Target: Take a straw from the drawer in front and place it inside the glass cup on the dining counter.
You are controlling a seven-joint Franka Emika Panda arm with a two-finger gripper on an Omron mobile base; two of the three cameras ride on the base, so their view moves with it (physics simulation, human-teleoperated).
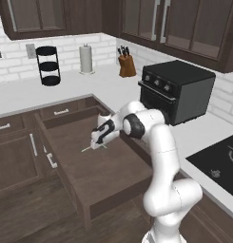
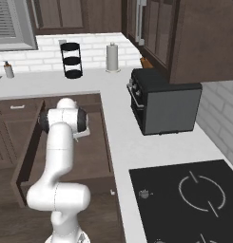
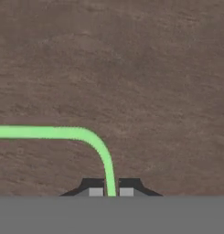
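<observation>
The drawer (image 1: pixel 106 168) stands pulled out below the white wall counter, its dark-brown floor bare. My gripper (image 1: pixel 94 145) reaches down into it. In the hand view the two dark fingertips (image 3: pixel 96 191) press on the light-green straw (image 3: pixel 49 133), which runs up from the gripper (image 3: pixel 111 192) and curves off to the left just above the drawer floor (image 3: pixel 131 68). From the left base camera a pale piece of the straw (image 1: pixel 85 149) sticks out to the left of the hand. The arm hides the hand in the right base view, where the open drawer (image 2: pixel 96 159) lies below it. The glass cup and the dining counter are out of view.
A black toaster oven (image 1: pixel 177 90) stands on the white wall counter (image 1: pixel 23 92) to the right of the drawer, a black cooktop (image 1: pixel 218 161) nearer the base. A knife block (image 1: pixel 127 66), a paper towel roll (image 1: pixel 85 59) and a black tiered rack (image 1: pixel 48 65) line the back wall.
</observation>
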